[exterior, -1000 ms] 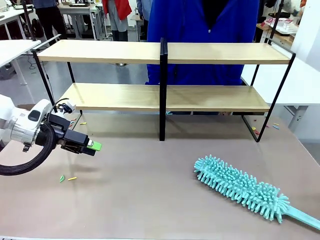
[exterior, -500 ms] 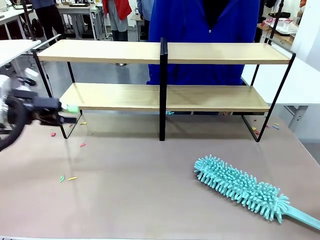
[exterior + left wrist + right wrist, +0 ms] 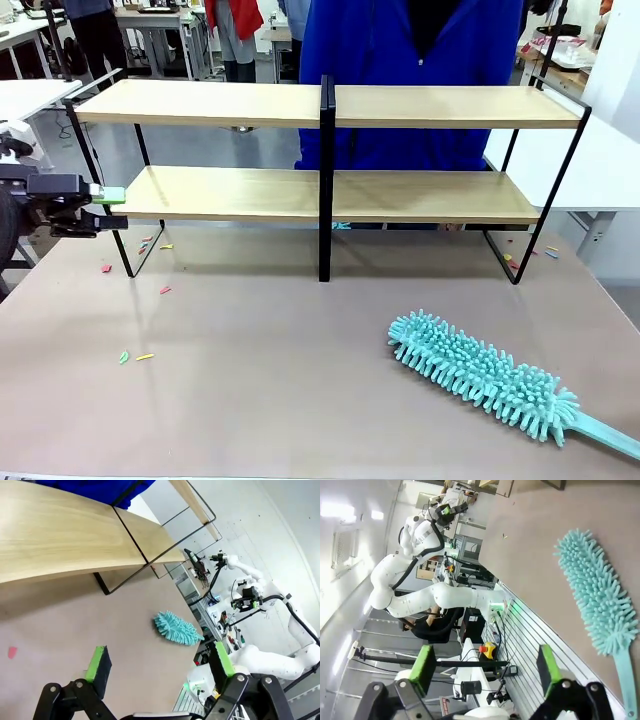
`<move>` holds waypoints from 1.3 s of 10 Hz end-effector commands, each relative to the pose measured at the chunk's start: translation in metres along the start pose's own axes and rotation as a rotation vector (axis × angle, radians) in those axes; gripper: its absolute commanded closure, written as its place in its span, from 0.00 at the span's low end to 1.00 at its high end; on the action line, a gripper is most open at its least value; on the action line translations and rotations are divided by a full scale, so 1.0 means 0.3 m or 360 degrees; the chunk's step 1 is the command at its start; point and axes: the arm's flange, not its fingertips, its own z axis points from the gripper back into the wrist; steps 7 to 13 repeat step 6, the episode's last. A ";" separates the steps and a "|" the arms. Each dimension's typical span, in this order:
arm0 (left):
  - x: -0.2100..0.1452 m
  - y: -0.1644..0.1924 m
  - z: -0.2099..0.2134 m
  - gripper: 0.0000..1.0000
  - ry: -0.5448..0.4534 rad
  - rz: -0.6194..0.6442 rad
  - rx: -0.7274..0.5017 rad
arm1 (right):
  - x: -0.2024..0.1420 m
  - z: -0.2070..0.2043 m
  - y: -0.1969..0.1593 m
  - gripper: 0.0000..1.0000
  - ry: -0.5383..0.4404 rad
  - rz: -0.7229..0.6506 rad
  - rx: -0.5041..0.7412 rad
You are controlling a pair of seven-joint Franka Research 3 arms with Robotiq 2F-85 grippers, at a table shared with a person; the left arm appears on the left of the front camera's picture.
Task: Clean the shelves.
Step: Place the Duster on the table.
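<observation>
The shelves are two long pale boards in a black-framed rack, an upper board (image 3: 200, 102) and a lower board (image 3: 420, 196). My left gripper (image 3: 112, 208) hovers at the left end of the lower board, just off the rack's frame. Its wrist view shows it (image 3: 160, 665) open and empty, facing the lower board (image 3: 60, 535) and the table. A teal fluffy duster (image 3: 480, 375) lies on the table at the front right, and is also seen in the left wrist view as the duster (image 3: 175, 627). My right gripper (image 3: 485, 670) is open and empty, with the duster (image 3: 597, 595) apart from it on the table.
A person in a blue top (image 3: 400, 40) stands right behind the rack. Small coloured scraps (image 3: 135, 356) lie on the tan tabletop (image 3: 280, 350) at the left, with more near the rack's left foot (image 3: 165, 290). White tables stand on both sides.
My left gripper has drawn back from over the table's left part, rising to the left end of the lower board. The duster and the rack have stayed put.
</observation>
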 end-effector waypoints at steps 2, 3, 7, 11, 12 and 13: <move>0.000 -0.001 -0.016 0.00 0.0002 -0.0001 -0.0004 | 0.009 0.004 0.000 0.00 -0.0035 0.0027 0.0004; 0.000 -0.001 -0.016 0.00 0.0002 -0.0001 -0.0004 | 0.009 0.004 0.000 0.00 -0.0035 0.0027 0.0004; 0.000 -0.001 -0.016 0.00 0.0002 -0.0001 -0.0004 | 0.009 0.004 0.000 0.00 -0.0035 0.0027 0.0004; 0.000 -0.001 -0.016 0.00 0.0002 -0.0001 -0.0004 | 0.009 0.004 0.000 0.00 -0.0035 0.0027 0.0004; 0.000 -0.001 -0.016 0.00 0.0002 -0.0001 -0.0004 | 0.009 0.004 0.000 0.00 -0.0035 0.0027 0.0004; 0.000 -0.001 -0.016 0.00 0.0002 -0.0001 -0.0004 | 0.009 0.004 0.000 0.00 -0.0035 0.0027 0.0004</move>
